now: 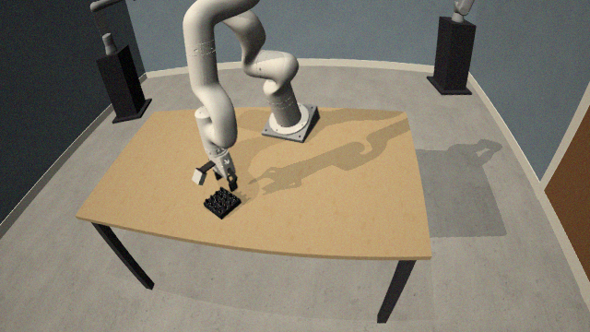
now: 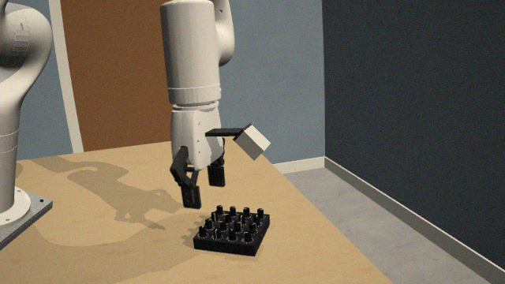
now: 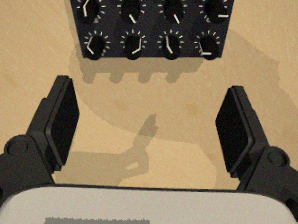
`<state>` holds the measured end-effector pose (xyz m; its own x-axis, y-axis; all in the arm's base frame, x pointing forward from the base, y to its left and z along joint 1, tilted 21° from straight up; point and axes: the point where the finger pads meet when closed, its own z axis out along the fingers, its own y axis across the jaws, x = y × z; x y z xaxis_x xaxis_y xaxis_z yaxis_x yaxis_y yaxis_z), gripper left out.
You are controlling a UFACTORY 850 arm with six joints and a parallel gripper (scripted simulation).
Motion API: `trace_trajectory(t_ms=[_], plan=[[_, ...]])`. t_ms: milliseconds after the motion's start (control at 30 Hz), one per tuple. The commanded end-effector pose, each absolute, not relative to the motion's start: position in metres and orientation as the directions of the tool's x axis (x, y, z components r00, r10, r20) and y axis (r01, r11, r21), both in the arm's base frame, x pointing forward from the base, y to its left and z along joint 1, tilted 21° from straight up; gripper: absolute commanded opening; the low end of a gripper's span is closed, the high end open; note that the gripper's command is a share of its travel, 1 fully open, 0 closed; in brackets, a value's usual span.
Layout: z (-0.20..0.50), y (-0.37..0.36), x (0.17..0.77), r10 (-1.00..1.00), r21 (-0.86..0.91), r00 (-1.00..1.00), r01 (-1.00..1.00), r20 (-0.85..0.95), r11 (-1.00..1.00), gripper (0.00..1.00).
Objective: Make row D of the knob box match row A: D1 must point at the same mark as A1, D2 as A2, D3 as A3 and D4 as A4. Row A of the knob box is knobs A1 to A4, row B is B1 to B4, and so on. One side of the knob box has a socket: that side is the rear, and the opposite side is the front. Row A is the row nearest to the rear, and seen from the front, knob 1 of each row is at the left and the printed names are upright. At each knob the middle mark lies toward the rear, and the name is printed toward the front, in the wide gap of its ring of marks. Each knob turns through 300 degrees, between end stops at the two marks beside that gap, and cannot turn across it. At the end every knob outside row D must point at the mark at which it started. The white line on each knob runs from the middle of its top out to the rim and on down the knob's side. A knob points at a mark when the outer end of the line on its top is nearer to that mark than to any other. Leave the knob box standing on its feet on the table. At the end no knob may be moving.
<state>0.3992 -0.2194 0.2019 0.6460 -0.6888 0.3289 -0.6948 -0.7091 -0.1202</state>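
- The knob box (image 2: 233, 233) stands on its feet on the wooden table (image 1: 323, 217), toward the table's front-left part as the top view shows it, well apart from the arm's base plate (image 1: 312, 121).
- The gripper (image 2: 201, 189) hangs above the table just beside the box, not over it; its two black fingers stand wide apart with only bare tabletop between them, so it holds nothing.
- In the wrist view the nearest row of four knobs (image 3: 152, 44) lies just beyond the fingertips, with one more row behind it reaching the picture's upper edge; the white lines on the knobs point in differing directions, but the printed names are too small to read.
- A small pale block on a dark bracket (image 2: 252, 141) juts out from the wrist, higher than the fingers and off to the side, above the box in the exterior view without touching it.
- Nothing lies between the gripper and the box; only the arm's shadow (image 1: 323, 163) crosses the table, falling away toward the far side.
- Two black pedestals (image 1: 122, 83) (image 1: 453, 55) stand on the floor behind the table, well apart from it, each carrying a pale device.
- A brown panel (image 2: 114, 75) and grey-blue walls close the room behind.
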Motion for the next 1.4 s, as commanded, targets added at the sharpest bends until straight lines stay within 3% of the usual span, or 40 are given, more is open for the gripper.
trace_trajectory(t_ms=[0, 467, 933, 1367], plan=[[0.203, -0.220, 0.400, -0.689, -0.121, 0.646, -0.695, 0.330, -0.709, 1.00], [0.204, -0.219, 0.400, -0.740, -0.146, 0.592, -0.741, 0.320, -0.655, 1.00], [0.210, -0.217, 0.402, -0.945, -0.266, 0.232, -0.919, 0.230, -0.290, 1.00], [0.215, -0.216, 0.403, -0.987, -0.331, -0.110, -0.941, 0.120, 0.065, 1.00]])
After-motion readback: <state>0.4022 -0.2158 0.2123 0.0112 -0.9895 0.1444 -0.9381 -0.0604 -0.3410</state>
